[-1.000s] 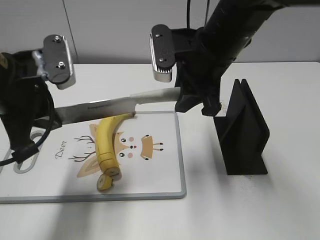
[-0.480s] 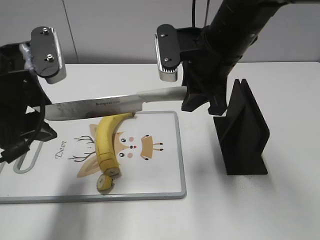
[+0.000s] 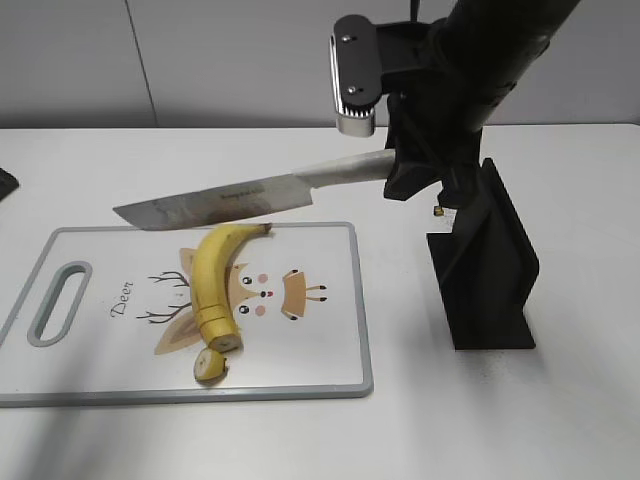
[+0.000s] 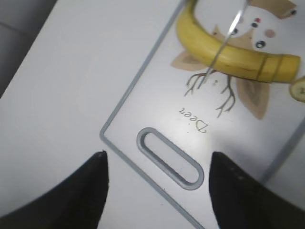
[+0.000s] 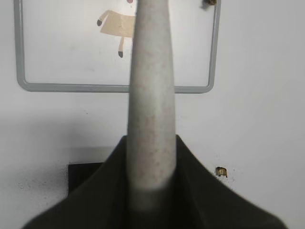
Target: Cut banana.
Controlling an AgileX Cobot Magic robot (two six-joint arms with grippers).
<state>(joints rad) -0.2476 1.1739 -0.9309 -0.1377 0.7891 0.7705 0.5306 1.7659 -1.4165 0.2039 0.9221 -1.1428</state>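
We've lifted the knife (image 3: 215, 203) off the banana (image 3: 213, 275), right jaws pinching its handle, left jaws spread and pulled back: cut looks done.

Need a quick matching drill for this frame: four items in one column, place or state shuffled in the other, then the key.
1. long steel kitchen knife
2. small sliced-off banana piece
3. black slotted knife stand
4. curved yellow unpeeled banana

A. on the bare table, right of the white deer-print cutting board
B. lying across the deer picture
C. in the air, held by the right hand
D. near the board's front edge

Pairs: 1-C, 2-D, 3-A, 4-B
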